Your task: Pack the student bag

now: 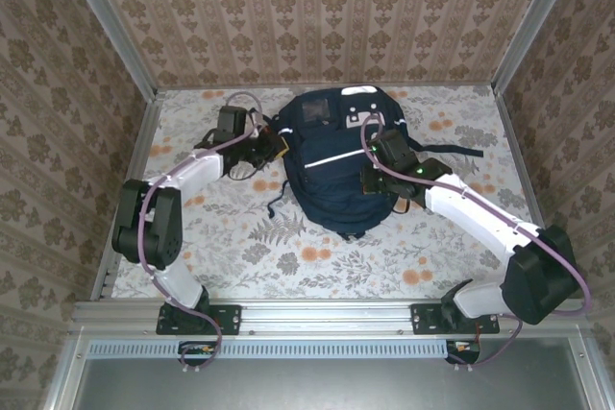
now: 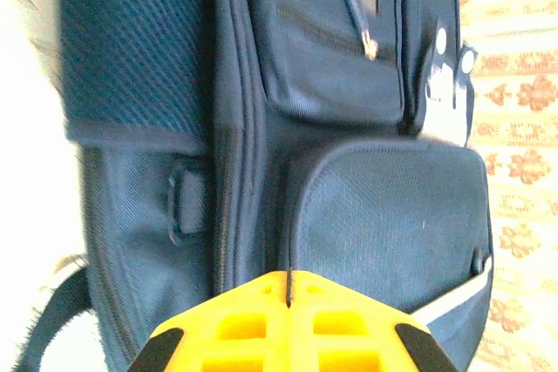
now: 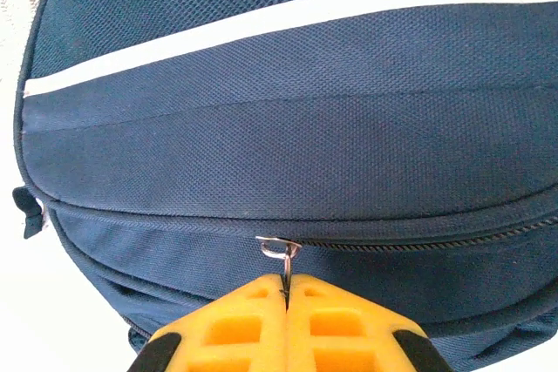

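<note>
From the near edge both arms reach in, the right gripper clenched on the metal zipper pull of the navy student bag, the left gripper shut tight at its opposite side, the bag lying flat mid-surface towards the far wall.

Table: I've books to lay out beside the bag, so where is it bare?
Widest bare patch: the near strip of table between the bag and the front rail. Also the far right corner, beyond the bag's strap. Crowded: both flanks of the bag, where the left arm and right arm reach in.
</note>
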{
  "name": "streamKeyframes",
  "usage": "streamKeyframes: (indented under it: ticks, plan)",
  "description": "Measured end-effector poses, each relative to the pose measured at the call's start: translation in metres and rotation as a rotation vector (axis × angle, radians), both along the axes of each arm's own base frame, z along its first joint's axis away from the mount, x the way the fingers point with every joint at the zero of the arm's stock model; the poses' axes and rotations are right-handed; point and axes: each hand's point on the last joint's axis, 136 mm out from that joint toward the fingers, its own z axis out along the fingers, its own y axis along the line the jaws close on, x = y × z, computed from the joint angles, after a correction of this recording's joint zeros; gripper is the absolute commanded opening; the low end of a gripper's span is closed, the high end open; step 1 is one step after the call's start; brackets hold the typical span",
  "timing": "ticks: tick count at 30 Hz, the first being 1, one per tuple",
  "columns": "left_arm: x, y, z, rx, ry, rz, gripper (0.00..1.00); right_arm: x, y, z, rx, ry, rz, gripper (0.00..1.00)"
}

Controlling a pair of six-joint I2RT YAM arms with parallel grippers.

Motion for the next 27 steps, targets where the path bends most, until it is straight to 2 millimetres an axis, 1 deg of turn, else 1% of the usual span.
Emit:
streamKeyframes:
  ticks: [1, 2, 4, 7, 10, 13, 16, 18, 23, 27]
  plan:
    - [0.003, 0.005, 0.000, 0.011, -0.008, 0.011, 0.26, 0.000, 0.006, -0.001, -0.002, 0.005, 0.014, 0.00]
    - [0.006, 0.009, 0.000, 0.020, -0.011, 0.022, 0.33, 0.001, 0.012, -0.002, -0.003, 0.010, 0.027, 0.00]
    - [0.005, 0.015, -0.002, 0.040, -0.006, 0.032, 0.44, 0.003, 0.034, -0.005, -0.001, 0.025, 0.073, 0.00]
    - [-0.004, 0.021, -0.002, 0.058, 0.002, 0.043, 0.55, 0.003, 0.069, -0.008, 0.025, 0.049, 0.148, 0.00]
    - [-0.023, 0.029, 0.001, 0.064, 0.009, 0.058, 0.61, 0.008, 0.106, -0.008, 0.077, 0.061, 0.211, 0.00]
    - [-0.040, 0.036, 0.007, 0.053, 0.010, 0.081, 0.64, 0.015, 0.136, -0.005, 0.130, 0.059, 0.257, 0.00]
    - [-0.051, 0.038, 0.010, 0.020, 0.025, 0.108, 0.64, 0.020, 0.154, -0.004, 0.169, 0.063, 0.286, 0.00]
    - [-0.055, 0.034, 0.010, -0.003, 0.039, 0.116, 0.63, 0.020, 0.158, -0.005, 0.187, 0.070, 0.292, 0.00]
    - [-0.055, 0.015, 0.013, -0.050, 0.048, 0.103, 0.56, 0.020, 0.161, -0.006, 0.204, 0.078, 0.295, 0.00]
    - [-0.054, 0.009, 0.002, -0.036, 0.087, 0.134, 0.54, 0.020, 0.161, -0.006, 0.207, 0.077, 0.293, 0.00]
